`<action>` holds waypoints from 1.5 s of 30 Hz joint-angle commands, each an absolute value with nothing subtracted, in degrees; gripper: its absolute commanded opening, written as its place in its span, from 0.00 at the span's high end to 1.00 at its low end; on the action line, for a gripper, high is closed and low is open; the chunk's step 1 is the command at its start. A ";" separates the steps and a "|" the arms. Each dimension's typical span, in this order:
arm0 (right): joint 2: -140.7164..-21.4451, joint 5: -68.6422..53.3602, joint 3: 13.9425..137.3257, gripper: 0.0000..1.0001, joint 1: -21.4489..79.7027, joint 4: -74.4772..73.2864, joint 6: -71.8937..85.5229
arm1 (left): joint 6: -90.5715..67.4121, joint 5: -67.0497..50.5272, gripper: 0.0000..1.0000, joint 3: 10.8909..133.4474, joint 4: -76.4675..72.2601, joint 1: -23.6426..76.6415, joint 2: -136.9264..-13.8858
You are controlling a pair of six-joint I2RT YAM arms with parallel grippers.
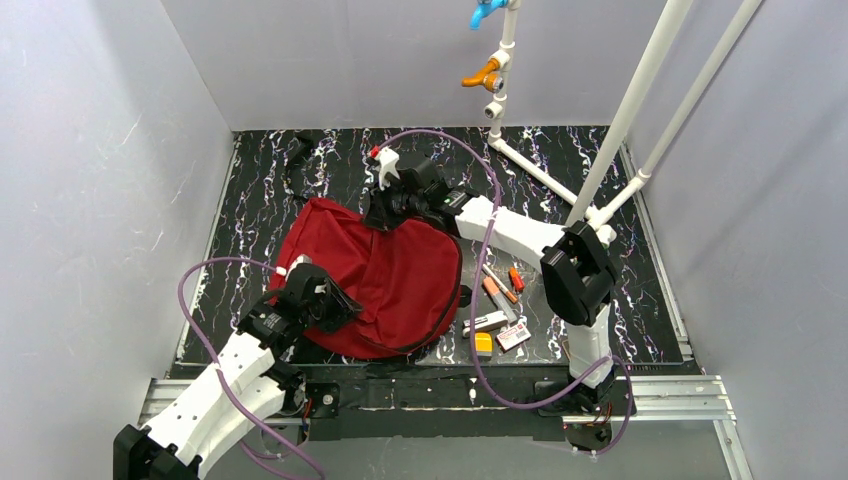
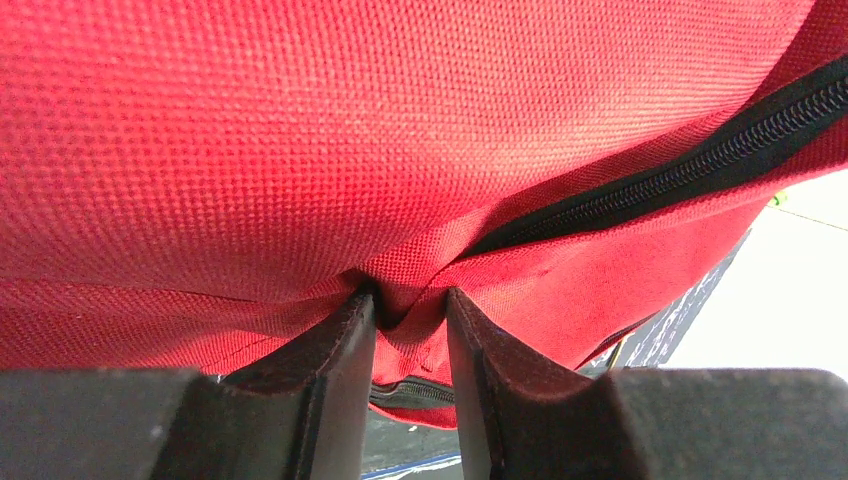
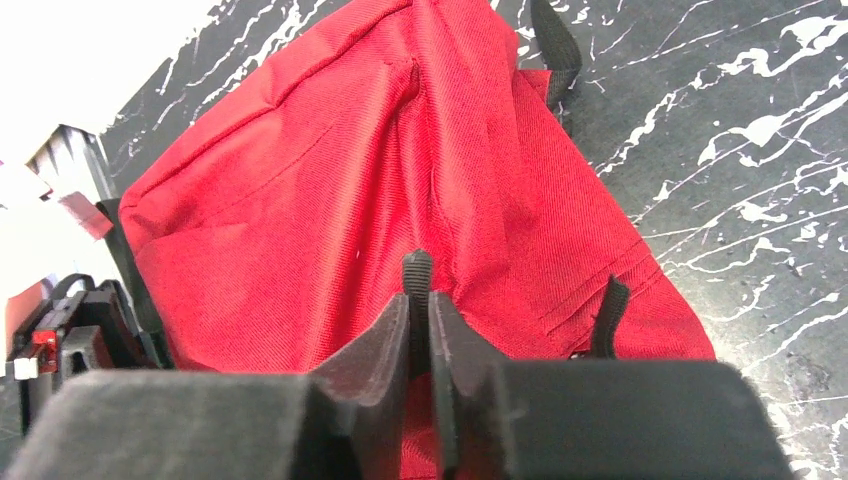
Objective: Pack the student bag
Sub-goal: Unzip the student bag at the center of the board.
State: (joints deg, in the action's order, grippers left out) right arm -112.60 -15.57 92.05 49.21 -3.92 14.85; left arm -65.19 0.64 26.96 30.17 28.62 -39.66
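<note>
Top external view: the dark red student bag (image 1: pixel 400 285) lies on the black marbled counter (image 1: pixel 650 300) between both arms. The left gripper (image 2: pixel 410 300) pinches a fold of its fabric below the zip (image 2: pixel 700 150). The right gripper (image 3: pixel 418 295) clamps a black loop (image 3: pixel 417 262) at the far edge, likely to pull the bag taut for opening. Pens (image 1: pixel 498 290) lie beside it, unpacked.

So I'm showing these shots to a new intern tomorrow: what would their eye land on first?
The dark red soft fabric backpack, slumped mid-way across the black marbled tabletop. Both claws pinch it: the left claw on a fold of cloth beside the black zip, and the right claw on a black strap loop at its far edge. Small loose stationery pieces lie to the right of the backpack.
</note>
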 commanded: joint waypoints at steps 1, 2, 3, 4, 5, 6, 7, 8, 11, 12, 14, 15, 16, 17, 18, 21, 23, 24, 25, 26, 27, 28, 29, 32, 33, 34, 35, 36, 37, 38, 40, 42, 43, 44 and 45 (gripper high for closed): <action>-112.45 -16.24 94.44 0.74 50.27 -5.56 12.80 | -65.13 1.53 0.71 26.17 28.58 28.48 -39.68; -113.48 -15.83 95.79 0.70 50.27 -6.68 11.58 | -65.32 1.24 0.70 25.80 28.76 28.49 -39.34; -114.66 -15.41 97.16 0.65 50.27 -8.02 10.38 | -65.61 1.01 0.70 25.37 28.96 28.48 -38.85; -115.81 -14.71 98.90 0.59 50.27 -9.46 9.23 | -65.85 0.85 0.70 24.91 29.19 28.54 -38.40; -117.23 -14.17 100.68 0.56 50.27 -11.15 8.14 | -66.12 0.66 0.70 24.47 29.32 28.50 -37.81; -118.56 -13.63 102.86 0.54 50.27 -13.17 7.12 | -66.28 0.47 0.70 24.10 29.45 28.50 -37.05; -119.97 -13.32 105.51 0.52 50.25 -14.99 6.03 | -66.60 0.37 0.70 23.82 29.82 28.52 -36.48; -121.16 -13.18 106.81 0.51 50.30 -16.40 5.27 | -66.89 0.29 0.70 23.55 30.18 28.50 -35.81; -122.57 -12.25 107.58 0.48 50.36 -17.48 3.88 | -67.47 0.22 0.70 22.68 30.40 28.49 -34.18; -122.65 -11.70 107.39 0.48 50.43 -17.55 3.53 | -67.50 0.26 0.71 22.53 30.48 28.48 -33.90; -122.61 -10.19 107.27 0.46 50.73 -18.02 2.59 | -67.54 0.37 0.70 22.42 30.57 28.48 -33.67; -122.49 -9.10 107.41 0.45 51.01 -18.39 1.72 | -67.57 0.37 0.70 22.41 30.58 28.49 -33.85; -122.31 -7.77 107.57 0.45 51.37 -18.83 0.74 | -67.71 0.31 0.70 22.49 30.59 28.52 -34.07; -122.12 -6.20 107.73 0.44 51.78 -19.35 0.26 | -67.87 0.20 0.70 22.50 30.40 28.48 -34.47; -121.84 -4.63 108.04 0.44 52.18 -19.77 -1.42 | -67.88 0.03 0.70 22.50 30.10 28.50 -34.98; -121.76 1.37 110.44 0.47 53.63 -22.39 -5.34 | -67.44 -1.56 0.70 22.95 29.18 28.48 -37.10; -122.52 6.27 113.36 0.68 55.54 -25.23 -9.44 | -67.37 -2.50 0.70 23.29 28.79 28.48 -38.63; -123.12 9.85 114.91 0.72 56.75 -26.53 -10.45 | -66.84 -2.52 0.70 23.61 28.74 28.53 -38.46; -122.96 11.91 114.61 0.49 57.17 -25.88 -10.87 | -66.22 -2.94 0.70 24.01 28.68 28.49 -38.17; -122.91 12.15 114.30 0.47 57.22 -25.35 -11.40 | -65.85 -2.99 0.70 24.27 28.74 28.50 -38.22; -123.56 12.30 114.70 0.47 57.22 -25.18 -11.70 | -65.44 -2.90 0.70 24.66 28.97 28.51 -38.53; -123.98 12.39 115.50 0.48 57.22 -25.36 -11.76 | -65.34 -2.97 0.70 24.85 29.21 28.48 -38.73; -124.67 12.39 116.52 0.45 57.22 -25.62 -11.88 | -65.30 -3.16 0.70 24.87 29.19 28.52 -38.85; -126.15 13.98 118.82 0.50 57.66 -27.36 -12.69 | -65.06 -3.08 0.70 25.45 29.69 28.50 -38.34; -126.20 14.33 119.17 0.52 57.89 -27.47 -12.91 | -64.94 -3.08 0.70 25.67 29.85 28.48 -38.25; -126.12 14.73 119.32 0.56 57.92 -27.58 -13.05 | -64.69 -2.94 0.70 25.85 29.88 28.50 -38.16; -125.98 14.74 119.35 0.60 57.92 -27.55 -13.02 | -64.28 -2.80 0.70 26.18 30.00 28.49 -38.21; -125.91 14.56 119.35 0.64 57.92 -27.45 -12.90 | -63.77 -2.48 0.70 26.68 30.30 28.48 -38.28; -125.86 14.28 119.36 0.67 57.92 -27.43 -12.79 | -63.19 -2.15 0.69 27.32 30.76 28.48 -38.55; -125.85 13.98 119.30 0.70 57.92 -27.42 -12.77 | -62.63 -1.82 0.69 28.16 31.29 28.49 -38.84; -125.98 13.74 119.27 0.76 57.92 -27.54 -12.67 | -61.44 -1.84 0.67 29.77 32.20 28.53 -39.53; -126.10 13.60 119.22 0.83 57.92 -27.52 -12.48 | -60.00 -2.18 0.66 31.64 32.82 28.53 -40.15; -126.08 13.36 119.12 0.86 57.92 -27.41 -12.36 | -59.26 -2.26 0.65 32.68 33.20 28.48 -40.43; -125.97 12.91 119.10 0.90 57.92 -27.27 -12.06 | -58.56 -2.21 0.64 33.84 33.91 28.50 -40.69; -125.84 12.35 119.09 0.95 57.92 -27.13 -11.63 | -58.01 -2.12 0.61 35.00 34.55 28.48 -40.90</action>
State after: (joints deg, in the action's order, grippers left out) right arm -126.17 13.32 116.57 57.52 -27.38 -12.25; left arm -62.02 -2.44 29.65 30.85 28.60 -40.18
